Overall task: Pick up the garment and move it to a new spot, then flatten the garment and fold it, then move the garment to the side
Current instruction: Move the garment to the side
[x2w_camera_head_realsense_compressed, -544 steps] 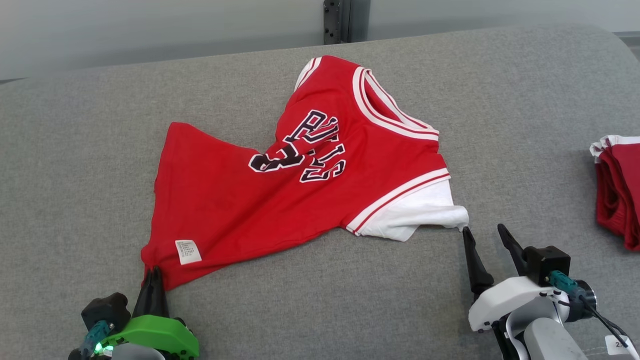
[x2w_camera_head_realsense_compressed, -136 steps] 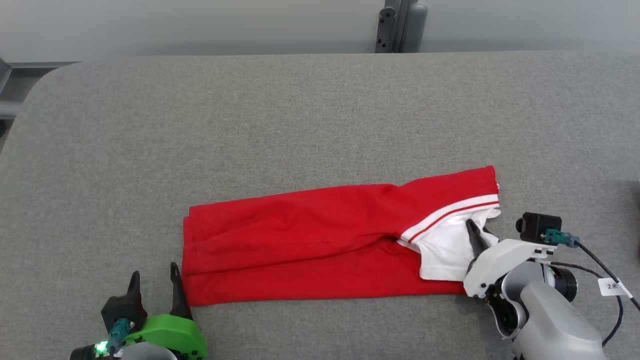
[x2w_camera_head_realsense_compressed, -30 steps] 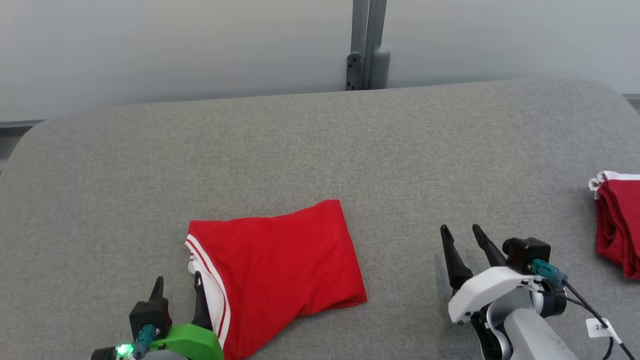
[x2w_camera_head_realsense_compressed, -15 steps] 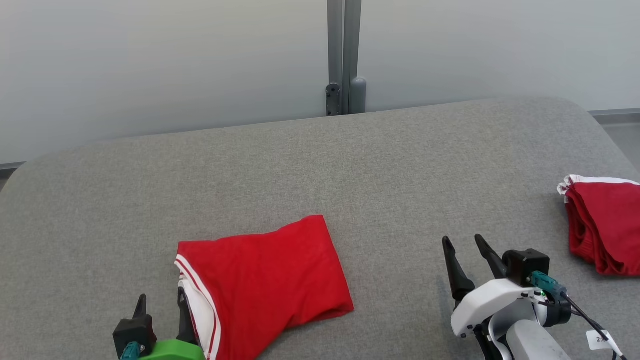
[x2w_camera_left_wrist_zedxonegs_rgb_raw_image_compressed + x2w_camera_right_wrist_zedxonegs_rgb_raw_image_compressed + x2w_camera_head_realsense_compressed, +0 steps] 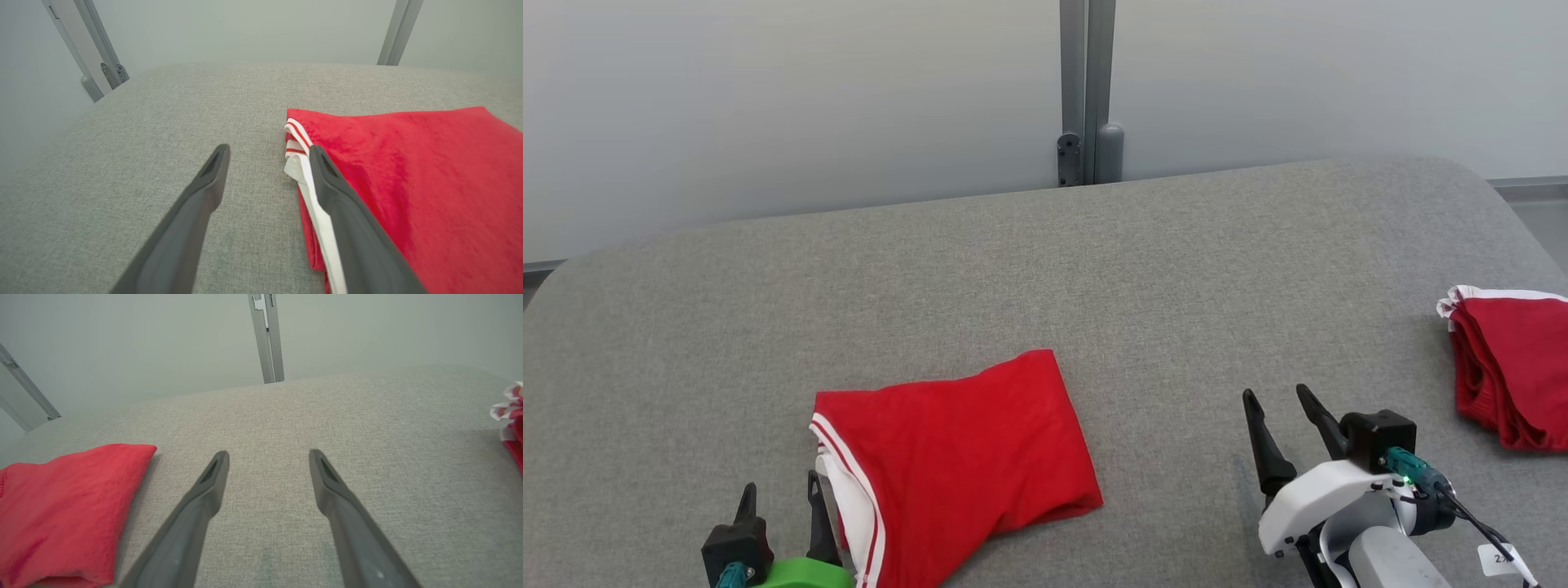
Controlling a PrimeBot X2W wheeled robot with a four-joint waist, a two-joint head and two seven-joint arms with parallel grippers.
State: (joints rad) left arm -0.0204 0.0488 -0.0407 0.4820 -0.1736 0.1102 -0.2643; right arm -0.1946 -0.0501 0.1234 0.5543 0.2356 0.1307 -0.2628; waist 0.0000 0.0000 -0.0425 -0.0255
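Head view, grey table (image 5: 1094, 269), pale wall (image 5: 768, 98), folded garment (image 5: 956, 441), left gripper (image 5: 779, 482) and right gripper (image 5: 1273, 392) spread

Down at the lower left of the head view, the left gripper (image 5: 780, 482) points its two dark fingers up, spread wide with nothing between them. Its green wrist shell (image 5: 805, 573) is cut off by the frame edge, with the left camera block (image 5: 737, 545) on its outer side. Over at the lower right, the right gripper (image 5: 1274, 392) is just as wide and empty, its fingers leaning slightly left. Behind it come the white wrist shell (image 5: 1315, 494), the right camera block (image 5: 1376, 429) with a teal plug (image 5: 1409, 464), and a grey forearm (image 5: 1392, 563) running off the bottom. Both sets of tips sit low, possibly hovering rather than touching down.
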